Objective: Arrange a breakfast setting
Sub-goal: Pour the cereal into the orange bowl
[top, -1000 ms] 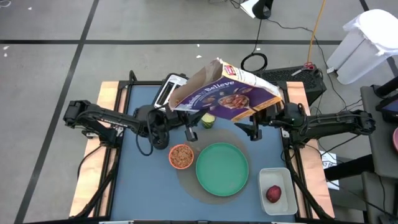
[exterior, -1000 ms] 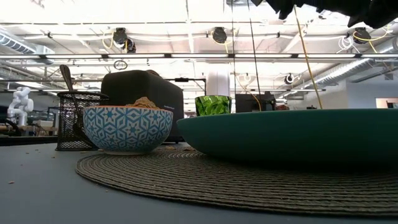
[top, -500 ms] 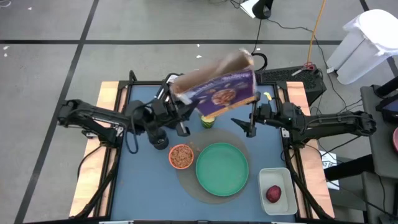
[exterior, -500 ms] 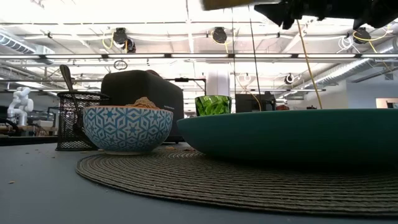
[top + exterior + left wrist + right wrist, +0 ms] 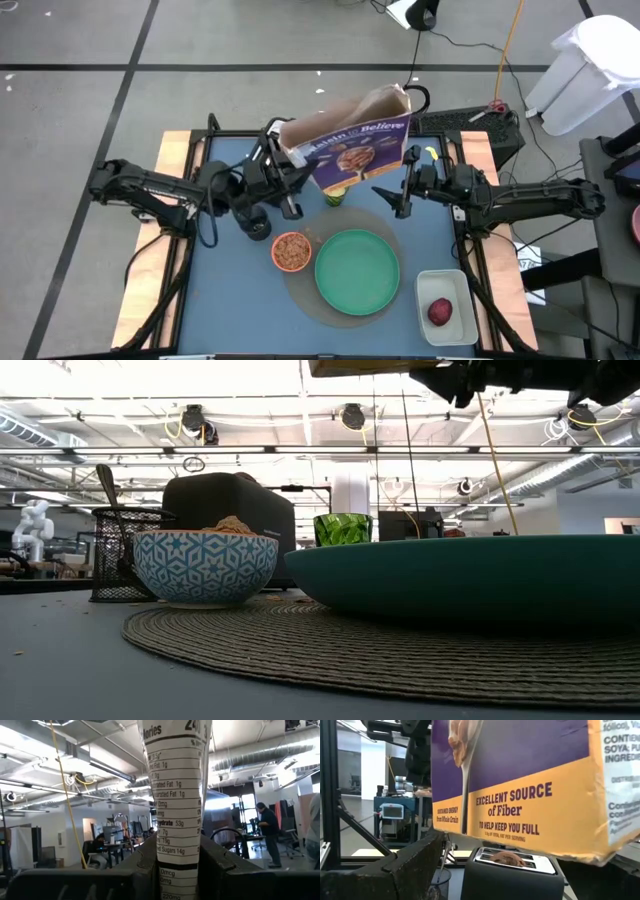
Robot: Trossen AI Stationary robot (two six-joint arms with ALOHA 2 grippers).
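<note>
My left jaws (image 5: 290,180) pinch the raised cereal box (image 5: 355,150), right jaws (image 5: 392,195) gape empty; bowl (image 5: 291,251) filled, plate (image 5: 357,272) bare, fruit (image 5: 440,312) unplaced.

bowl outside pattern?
Blue and white geometric star pattern on the bowl; low view shows it best.

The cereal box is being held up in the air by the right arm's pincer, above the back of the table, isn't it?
Not quite: the left pincer holds the cereal box up, as the high view shows. The right pincer stands open beside it, gripping nothing. The box does hang above the back of the table.
</note>
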